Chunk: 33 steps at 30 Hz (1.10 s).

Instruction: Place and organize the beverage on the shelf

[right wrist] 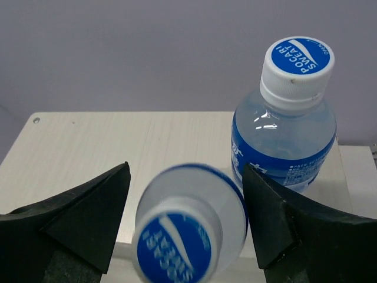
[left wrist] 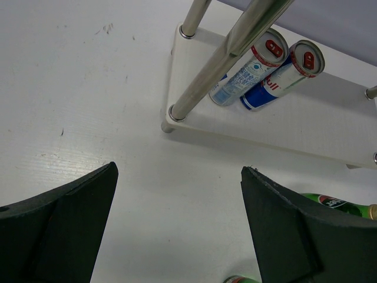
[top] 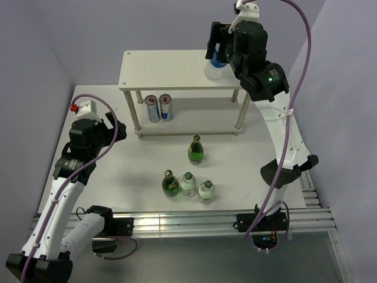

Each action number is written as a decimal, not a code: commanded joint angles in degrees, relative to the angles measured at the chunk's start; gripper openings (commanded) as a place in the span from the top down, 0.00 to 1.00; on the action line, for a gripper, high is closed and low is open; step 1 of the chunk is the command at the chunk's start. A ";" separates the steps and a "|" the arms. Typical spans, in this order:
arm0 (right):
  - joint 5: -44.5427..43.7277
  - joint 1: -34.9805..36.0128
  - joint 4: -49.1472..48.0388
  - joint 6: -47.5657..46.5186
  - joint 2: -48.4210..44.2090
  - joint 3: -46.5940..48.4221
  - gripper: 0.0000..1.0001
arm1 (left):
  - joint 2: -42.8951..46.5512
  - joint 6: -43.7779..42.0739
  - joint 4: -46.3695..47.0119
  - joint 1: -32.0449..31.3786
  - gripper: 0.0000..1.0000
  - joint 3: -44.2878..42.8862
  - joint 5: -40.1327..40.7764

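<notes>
Shelf [top: 171, 71] stands at the far side of the white counter [top: 118, 171], its two pale tiers on slim metal legs; on its top tier, at the right end, two clear bottles with blue-and-white caps stand upright, the rear bottle [right wrist: 288, 118] just behind the front bottle [right wrist: 188, 230]; the right gripper [right wrist: 185, 168] hangs over that end with its jaws apart on either side of the front bottle, a gap showing at the bottle's left; on the shelf's lower tier, toward its left end, a pale blue can [top: 152, 108] and a dark blue can [top: 166, 107] stand touching; in front of the shelf a green bottle [top: 195, 150] stands alone, and farther forward a second green bottle [top: 171, 184] and two clear bottles [top: 188, 184] [top: 206, 191] form a row; the left gripper [left wrist: 179, 177] hovers near the shelf's front left leg, jaws wide apart, holding nothing.
</notes>
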<state>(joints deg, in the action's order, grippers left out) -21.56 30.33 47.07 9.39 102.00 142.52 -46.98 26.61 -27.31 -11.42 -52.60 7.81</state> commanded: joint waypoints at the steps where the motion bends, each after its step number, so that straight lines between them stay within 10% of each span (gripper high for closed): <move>1: -0.23 -0.44 -5.93 0.02 -0.31 1.54 0.16 | 1.10 -0.77 0.85 0.35 0.08 -0.84 -0.17; 13: -1.02 -0.44 -11.65 0.19 1.36 -2.33 0.41 | 0.84 -0.86 0.86 0.43 0.08 -0.84 -0.43; 33: -1.02 -0.27 -19.38 -0.42 4.62 -3.30 0.29 | 0.14 -0.86 0.94 0.61 0.08 -0.75 -0.61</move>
<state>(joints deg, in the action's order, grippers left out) -22.79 29.85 28.21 9.19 105.82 138.85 -47.00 26.59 -27.31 -11.20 -52.60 7.79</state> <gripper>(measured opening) 0.702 0.920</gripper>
